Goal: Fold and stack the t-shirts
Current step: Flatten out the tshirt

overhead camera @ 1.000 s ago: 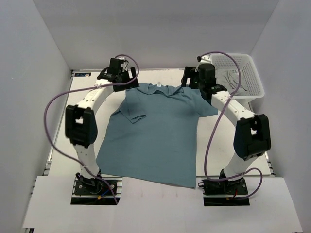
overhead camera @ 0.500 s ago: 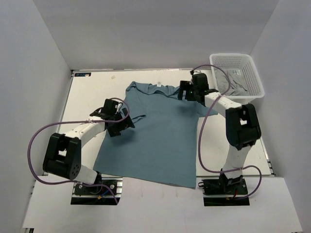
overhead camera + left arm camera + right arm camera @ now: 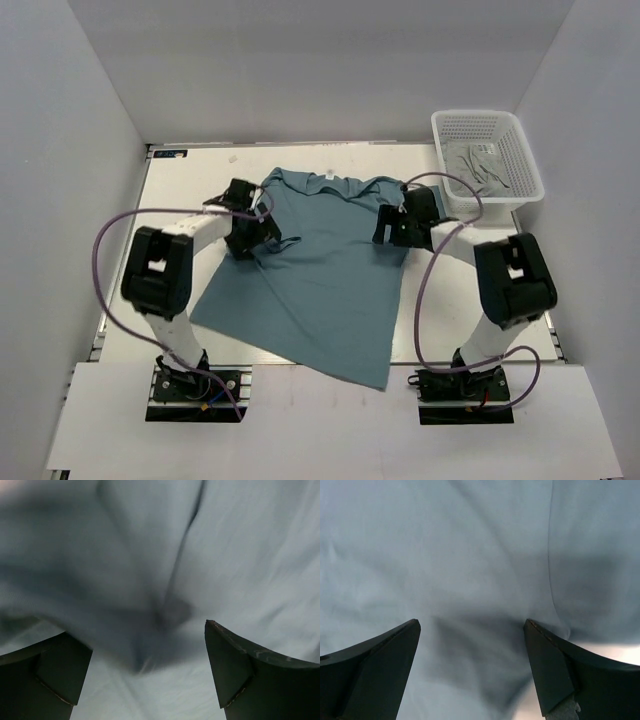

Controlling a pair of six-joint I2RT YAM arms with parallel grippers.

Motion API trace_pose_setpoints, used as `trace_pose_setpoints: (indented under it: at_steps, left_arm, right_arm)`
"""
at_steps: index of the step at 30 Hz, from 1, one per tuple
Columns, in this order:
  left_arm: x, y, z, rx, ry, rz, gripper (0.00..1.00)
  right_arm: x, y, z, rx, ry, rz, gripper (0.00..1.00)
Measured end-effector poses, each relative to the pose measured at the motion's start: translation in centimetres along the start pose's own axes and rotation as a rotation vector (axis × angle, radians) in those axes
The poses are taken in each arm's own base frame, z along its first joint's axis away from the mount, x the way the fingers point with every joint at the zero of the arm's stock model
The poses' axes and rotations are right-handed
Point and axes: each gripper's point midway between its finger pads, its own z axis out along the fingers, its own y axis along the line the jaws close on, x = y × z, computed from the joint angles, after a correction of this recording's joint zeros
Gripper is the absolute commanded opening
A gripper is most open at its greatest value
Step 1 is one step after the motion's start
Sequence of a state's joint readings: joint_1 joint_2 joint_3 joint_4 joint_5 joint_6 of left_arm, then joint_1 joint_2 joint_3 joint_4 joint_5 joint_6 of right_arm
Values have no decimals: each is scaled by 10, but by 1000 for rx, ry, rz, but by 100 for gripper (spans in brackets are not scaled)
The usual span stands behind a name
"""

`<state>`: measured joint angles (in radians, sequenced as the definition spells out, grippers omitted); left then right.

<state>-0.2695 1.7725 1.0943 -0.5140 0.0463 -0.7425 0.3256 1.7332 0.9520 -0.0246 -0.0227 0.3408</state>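
Top external view: left end effector (image 3: pixel 247 234) and right end effector (image 3: pixel 391 226), jaws parted, low over t-shirt (image 3: pixel 320 275) on counter (image 3: pixel 180 195).

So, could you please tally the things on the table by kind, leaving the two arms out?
Teal-blue t-shirt: 1
White mesh basket: 1
Grey cloth heap in the basket: 1 (how many pieces it holds cannot be told)
Total: 3
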Motion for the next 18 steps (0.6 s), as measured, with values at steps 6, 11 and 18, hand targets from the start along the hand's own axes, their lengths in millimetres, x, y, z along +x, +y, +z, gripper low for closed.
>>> trace_pose_setpoints:
  at_steps: [6,11,18]
  left_arm:
    - [-67,-28,27,-76,-105,-5,100]
    - [-121,-44,45,-85,-197,43,100]
    - [-170,-82,43,38,-261,155,100]
  right_arm:
    - [59,12,-43,-77,16,14,90]
    - [122,48,-87,-299,59,-5,90]
    - [173,99,-139,-591,159,-81,90]
